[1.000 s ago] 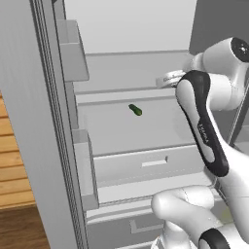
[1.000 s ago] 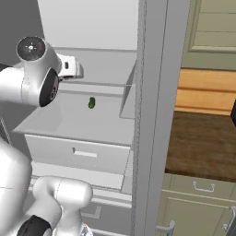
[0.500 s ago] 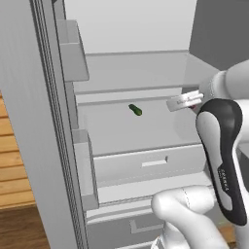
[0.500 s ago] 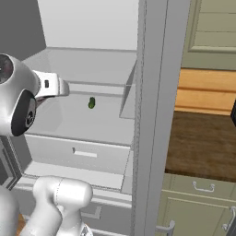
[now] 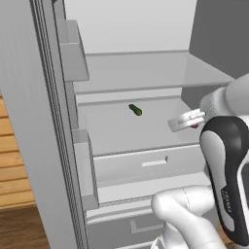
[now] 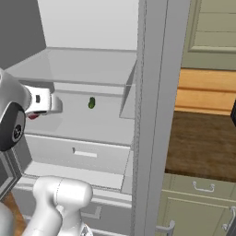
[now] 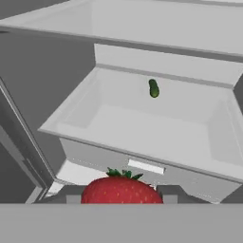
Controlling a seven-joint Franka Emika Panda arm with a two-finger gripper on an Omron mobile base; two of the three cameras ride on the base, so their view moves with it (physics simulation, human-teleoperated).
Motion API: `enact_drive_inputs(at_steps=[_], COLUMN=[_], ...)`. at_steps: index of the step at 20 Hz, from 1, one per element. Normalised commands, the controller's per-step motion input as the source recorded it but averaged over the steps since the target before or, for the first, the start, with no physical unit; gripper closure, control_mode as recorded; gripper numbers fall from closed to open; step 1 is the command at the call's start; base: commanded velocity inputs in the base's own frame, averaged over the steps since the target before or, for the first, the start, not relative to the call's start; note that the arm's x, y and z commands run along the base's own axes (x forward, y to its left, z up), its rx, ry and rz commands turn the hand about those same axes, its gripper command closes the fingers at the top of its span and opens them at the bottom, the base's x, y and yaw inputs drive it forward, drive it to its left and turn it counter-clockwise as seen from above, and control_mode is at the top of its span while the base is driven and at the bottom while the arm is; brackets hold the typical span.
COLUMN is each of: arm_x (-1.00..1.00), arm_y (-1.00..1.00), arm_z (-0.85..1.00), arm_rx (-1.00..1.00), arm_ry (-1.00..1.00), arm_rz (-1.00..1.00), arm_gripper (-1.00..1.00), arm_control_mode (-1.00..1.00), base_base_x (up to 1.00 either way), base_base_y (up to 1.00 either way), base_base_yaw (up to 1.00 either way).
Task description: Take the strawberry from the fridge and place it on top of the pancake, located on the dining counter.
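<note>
Left base view: the light grey fridge (image 5: 146, 73) stands open; the tiny red strawberry (image 5: 195, 126) peeks from the gripper (image 5: 187, 120). Right base view: the same. Hand view: fingers clamp the strawberry's sides; it looks light, soft and easily bruised.

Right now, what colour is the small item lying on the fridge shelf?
Dark green, clearest in the hand view.

Red strawberry (image 7: 121, 191) with green leaves, before open grey fridge (image 7: 142, 128)

Inside the open fridge (image 5: 44, 121), a pale shelf (image 5: 126, 131) carries one small dark green item (image 5: 135, 110) lying toward its back.
</note>
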Motion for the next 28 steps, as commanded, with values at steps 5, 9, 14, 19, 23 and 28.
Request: enact_drive_inputs(at_steps=[5, 9, 14, 19, 23, 28], arm_x=[-0.16, 0.0, 0.0, 0.0, 0.0, 0.0], arm_y=[-0.01, 0.0, 0.0, 0.0, 0.0, 0.0], arm_z=[-0.07, 0.0, 0.0, 0.0, 0.0, 0.0], arm_rx=[0.0, 0.0, 0.0, 0.0, 0.0, 0.0], arm_ry=[0.0, 0.0, 0.0, 0.0, 0.0, 0.0], arm_rz=[0.0, 0.0, 0.0, 0.0, 0.0, 0.0], arm_gripper=[1.0, 1.0, 1.0, 1.0, 1.0, 1.0], arm_control_mode=[1.0, 1.0, 1.0, 1.0, 1.0, 1.0], base_base_x=[-0.55, -0.77, -0.64, -0.49, -0.56, -0.43], base_base_y=[0.0, 0.0, 0.11, 0.49, 0.42, 0.82], base_base_yaw=[-0.04, -0.19, -0.37, -0.56, -0.65, -0.61])
